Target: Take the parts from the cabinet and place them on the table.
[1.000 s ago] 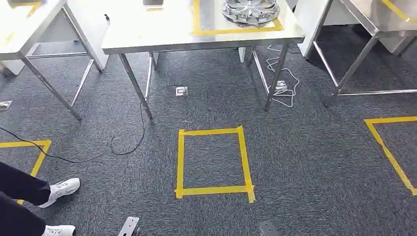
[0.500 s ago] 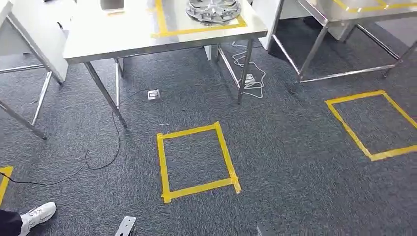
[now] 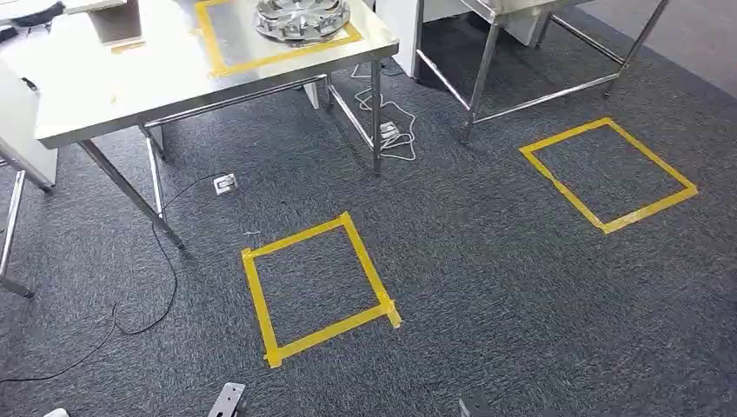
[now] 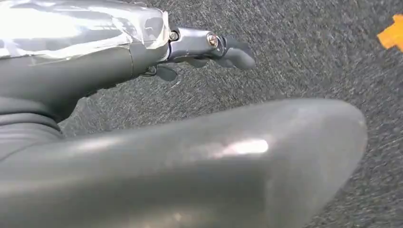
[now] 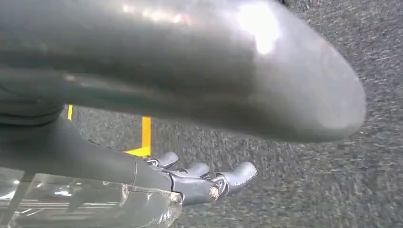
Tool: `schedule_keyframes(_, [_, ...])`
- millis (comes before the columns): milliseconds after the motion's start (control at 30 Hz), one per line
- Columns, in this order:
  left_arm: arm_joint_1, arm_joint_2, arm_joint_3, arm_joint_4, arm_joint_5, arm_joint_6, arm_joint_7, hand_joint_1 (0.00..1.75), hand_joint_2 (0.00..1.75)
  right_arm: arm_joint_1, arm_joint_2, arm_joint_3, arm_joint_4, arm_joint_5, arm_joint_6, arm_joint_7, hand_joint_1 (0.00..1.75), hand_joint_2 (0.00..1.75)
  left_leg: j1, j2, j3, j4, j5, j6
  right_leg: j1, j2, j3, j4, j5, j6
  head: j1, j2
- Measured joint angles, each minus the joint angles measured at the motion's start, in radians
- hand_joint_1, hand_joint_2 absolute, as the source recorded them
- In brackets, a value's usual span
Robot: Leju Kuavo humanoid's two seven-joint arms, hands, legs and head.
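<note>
A round silver wheel-like part (image 3: 302, 16) lies inside a yellow tape outline on the steel table (image 3: 113, 87) at the top of the head view. My left hand (image 4: 190, 156) hangs over the grey carpet, its dark fingers (image 4: 228, 50) stretched out apart from the thick thumb, with nothing in it. My right hand (image 5: 180, 80) hangs the same way, its fingers (image 5: 233, 178) extended and apart from the thumb, holding nothing.
A yellow tape square (image 3: 317, 287) marks the carpet just ahead, and a second one (image 3: 608, 174) lies to the right. Another steel table's legs (image 3: 482, 69) stand at the back. White cable (image 3: 382, 130), black cable (image 3: 165, 269) and a floor socket (image 3: 224, 183) lie near the table legs.
The camera has turned to the right, so the whole scene has slid left. The person's legs and shoes at the left have passed almost out of the picture.
</note>
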Motion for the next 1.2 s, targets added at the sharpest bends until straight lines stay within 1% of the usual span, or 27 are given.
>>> schedule_keyframes(33, [0.002,0.000,0.000,0.001,0.003,0.000,0.000,0.00,0.00,0.002,0.000,0.000,0.000,0.000,0.000,0.000,0.00,0.00,0.003,-0.002,-0.022,0.053,-0.013,-0.003,0.000,0.014,-0.002,0.000,0.002,0.002,0.000,0.000])
schedule_keyframes(67, [0.004,0.000,0.000,0.001,0.008,-0.002,0.000,0.00,0.00,0.003,0.000,0.000,0.000,0.002,0.000,0.000,0.00,0.00,0.005,-0.003,-0.019,0.052,0.000,-0.004,0.000,0.027,-0.002,0.001,0.003,0.004,0.000,0.000])
schedule_keyframes(133, [0.005,0.000,0.000,0.002,0.012,-0.003,0.000,0.00,0.00,0.001,0.000,0.000,0.000,0.007,0.000,0.000,0.00,0.00,0.008,-0.009,0.041,-0.069,0.077,-0.003,0.000,0.053,-0.002,0.001,0.006,0.009,0.000,0.000])
schedule_keyframes(167, [0.005,0.000,0.000,0.003,0.015,-0.005,0.000,0.00,0.00,-0.001,0.000,0.000,0.000,0.009,0.000,0.000,0.00,0.00,0.012,-0.031,0.090,-0.169,0.126,-0.001,-0.001,0.067,-0.001,0.001,0.008,0.012,0.000,0.000])
schedule_keyframes(200, [0.005,0.000,0.000,0.004,0.018,-0.005,0.000,0.00,0.00,-0.003,0.001,0.000,0.000,0.011,0.000,0.000,0.00,0.00,0.014,-0.086,0.121,-0.236,0.144,0.005,-0.002,0.077,-0.003,0.000,0.011,0.016,0.000,0.000])
schedule_keyframes(233, [0.008,0.000,0.000,0.008,0.019,-0.005,0.000,0.00,0.00,-0.008,0.002,0.000,0.000,0.014,0.001,0.000,0.00,0.00,0.015,-0.109,0.127,-0.253,0.136,0.010,0.007,0.086,-0.009,0.005,0.014,0.023,0.003,0.000])
schedule_keyframes(300, [0.010,-0.001,0.000,0.008,0.021,-0.005,0.000,0.00,0.00,-0.010,0.003,0.000,0.000,0.014,0.001,0.000,0.00,0.00,0.008,-0.085,0.123,-0.253,0.134,0.014,-0.005,0.109,-0.023,0.001,0.023,0.038,0.000,0.000])
schedule_keyframes(367, [0.008,-0.004,0.000,0.008,0.021,-0.005,0.000,0.00,0.00,-0.004,0.002,0.000,0.001,0.014,0.001,0.000,0.00,0.00,0.013,-0.057,0.126,-0.278,0.153,0.037,-0.001,0.127,-0.031,-0.004,0.032,0.054,0.000,0.000])
schedule_keyframes(400, [0.005,-0.003,0.001,0.008,0.021,-0.005,0.000,0.00,0.00,-0.002,0.001,0.000,0.001,0.014,0.001,0.000,0.00,0.00,0.010,-0.044,0.131,-0.286,0.160,0.042,0.002,0.068,-0.048,0.021,0.018,0.049,0.002,0.000])
schedule_keyframes(433, [0.006,-0.005,0.001,0.008,0.021,-0.005,-0.002,0.00,0.00,-0.005,0.001,0.000,0.001,0.015,0.002,0.000,0.00,0.00,0.008,-0.031,0.126,-0.288,0.164,0.047,0.004,0.033,-0.078,0.080,-0.017,0.039,0.008,0.000])
schedule_keyframes(500, [0.010,-0.006,0.001,0.010,0.021,-0.004,-0.001,0.00,0.00,-0.011,0.003,0.000,0.001,0.015,0.002,-0.001,0.00,0.00,-0.002,0.007,0.120,-0.288,0.166,0.051,0.004,0.000,-0.157,0.254,-0.091,0.027,0.007,0.000])
schedule_keyframes(533, [0.010,-0.006,0.001,0.010,0.021,-0.004,-0.001,0.00,0.00,-0.011,0.002,0.000,0.001,0.015,0.002,-0.001,0.00,0.00,-0.004,0.022,0.117,-0.287,0.167,0.052,0.004,-0.005,-0.182,0.315,-0.109,0.027,0.008,0.000])
schedule_keyframes(567, [0.009,-0.008,0.001,0.010,0.021,-0.003,-0.001,0.00,0.00,-0.008,0.002,0.000,0.001,0.015,0.002,-0.001,0.00,0.00,-0.005,0.036,0.115,-0.287,0.167,0.053,0.004,-0.008,-0.183,0.330,-0.109,0.034,0.008,0.000])
schedule_keyframes(600, [0.007,-0.010,0.001,0.010,0.021,-0.002,-0.001,0.00,0.00,-0.005,0.000,0.000,0.002,0.015,0.002,-0.001,0.00,0.00,-0.006,0.050,0.115,-0.286,0.168,0.053,0.003,-0.011,-0.155,0.291,-0.095,0.043,0.008,0.000])
schedule_keyframes(667, [0.003,-0.013,0.001,0.010,0.019,-0.002,-0.001,0.00,0.00,-0.005,-0.003,-0.001,0.002,0.015,0.002,-0.001,0.00,0.00,-0.007,0.074,0.115,-0.283,0.167,0.051,0.004,-0.036,-0.043,0.109,-0.042,0.059,0.008,0.000])
schedule_keyframes(700, [0.000,-0.014,0.000,0.010,0.018,-0.002,0.000,0.00,0.00,-0.008,-0.004,-0.001,0.002,0.015,0.002,-0.001,0.00,0.00,-0.009,0.083,0.116,-0.278,0.165,0.046,0.007,-0.085,0.012,0.023,-0.026,0.058,0.008,0.000])
schedule_keyframes(733, [-0.001,-0.014,0.000,0.010,0.016,-0.002,0.001,0.00,0.00,-0.014,-0.004,-0.002,0.002,0.016,0.002,-0.001,0.00,0.00,-0.020,0.095,0.109,-0.267,0.158,0.038,0.015,-0.105,0.027,-0.005,-0.030,0.046,0.009,0.000])
schedule_keyframes(767, [-0.002,-0.015,-0.001,0.010,0.015,-0.001,0.003,0.00,0.00,-0.015,-0.003,-0.003,0.002,0.016,0.002,-0.002,0.00,0.00,-0.019,0.105,0.109,-0.267,0.159,0.035,0.014,-0.084,0.021,-0.003,-0.025,0.035,0.003,0.000])
schedule_keyframes(867, [-0.008,-0.017,-0.003,0.010,0.014,0.001,0.005,0.00,0.00,-0.007,-0.003,-0.006,0.002,0.016,0.002,-0.001,0.00,0.00,-0.015,0.132,0.112,-0.265,0.159,0.022,0.012,-0.054,0.016,-0.007,-0.016,0.020,0.005,0.000])
schedule_keyframes(933, [-0.011,-0.017,-0.003,0.010,0.012,0.002,0.005,0.00,0.00,-0.007,-0.003,-0.009,0.002,0.017,0.002,0.000,0.00,0.00,-0.002,0.035,0.089,-0.207,0.105,0.007,0.003,-0.034,0.012,-0.007,-0.008,0.008,0.000,0.000])
schedule_keyframes(967, [-0.010,-0.017,-0.003,0.010,0.012,0.003,0.005,0.00,0.00,-0.010,-0.002,-0.011,0.002,0.019,0.002,0.000,0.00,0.00,0.000,0.011,0.058,-0.131,0.059,0.003,0.004,-0.022,0.009,-0.007,-0.006,0.004,0.000,0.000])
schedule_keyframes(1000, [-0.008,-0.017,-0.004,0.012,0.012,0.003,0.005,0.00,0.00,-0.012,-0.001,-0.012,0.002,0.021,0.002,0.000,0.00,0.00,0.002,0.001,0.017,-0.038,0.015,0.000,0.006,-0.008,0.005,-0.006,-0.004,0.001,0.000,0.000])
schedule_keyframes(1033, [-0.007,-0.018,-0.004,0.014,0.012,0.003,0.005,0.00,0.00,-0.011,0.001,-0.012,0.002,0.026,0.002,0.000,0.00,0.00,0.003,-0.003,-0.012,0.028,-0.007,-0.002,0.007,0.004,0.003,-0.005,-0.002,0.001,0.000,0.000])
schedule_keyframes(1067, [-0.007,-0.018,-0.004,0.015,0.012,0.004,0.006,0.00,0.00,-0.008,0.001,-0.013,0.002,0.029,0.002,0.001,0.00,0.00,0.003,-0.003,-0.023,0.054,-0.005,-0.001,0.008,0.018,0.002,-0.004,0.000,0.000,0.000,0.000])
schedule_keyframes(1100, [-0.007,-0.018,-0.004,0.016,0.013,0.005,0.005,0.00,0.00,-0.005,0.002,-0.013,0.002,0.034,0.002,0.002,0.00,0.00,0.003,-0.004,-0.013,0.031,0.018,0.000,0.009,0.032,0.002,-0.004,0.001,0.002,0.000,0.000])
schedule_keyframes(1167, [-0.007,-0.017,-0.004,0.016,0.013,0.007,0.005,0.00,0.00,-0.004,0.002,-0.013,0.002,0.036,0.005,0.002,0.00,0.00,0.003,-0.018,0.068,-0.131,0.112,0.008,0.009,0.060,0.003,-0.002,0.003,0.005,0.000,0.000])
schedule_keyframes(1200, [-0.007,-0.017,-0.004,0.016,0.013,0.010,0.005,0.00,0.00,-0.005,0.003,-0.013,0.002,0.037,0.005,0.002,0.00,0.00,0.004,-0.057,0.112,-0.223,0.151,0.016,0.008,0.073,0.003,-0.002,0.005,0.008,0.000,0.000])
